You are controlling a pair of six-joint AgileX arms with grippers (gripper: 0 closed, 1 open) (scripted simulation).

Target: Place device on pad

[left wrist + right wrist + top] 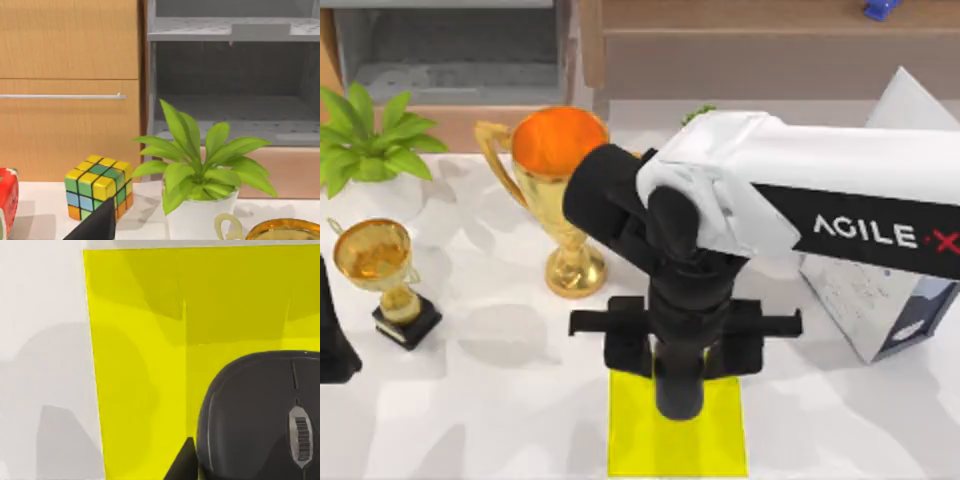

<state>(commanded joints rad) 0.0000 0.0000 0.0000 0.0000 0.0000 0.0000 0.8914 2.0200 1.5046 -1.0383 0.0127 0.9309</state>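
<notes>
The device is a black computer mouse (250,410) with a grey scroll wheel. It sits low over the yellow pad (140,340), near the middle of its width. My right gripper (678,400) hangs straight down over the pad (640,430) at the table's front centre, shut on the mouse. One dark fingertip (184,462) presses against the mouse's side. From above, the arm hides the mouse. My left gripper (332,345) is parked at the table's left edge.
A large gold trophy (555,190) stands just behind and left of the pad. A small trophy (380,265) and a potted plant (365,140) are at the far left. A white box (890,300) lies at the right. A colour cube (99,186) sits near the cabinet.
</notes>
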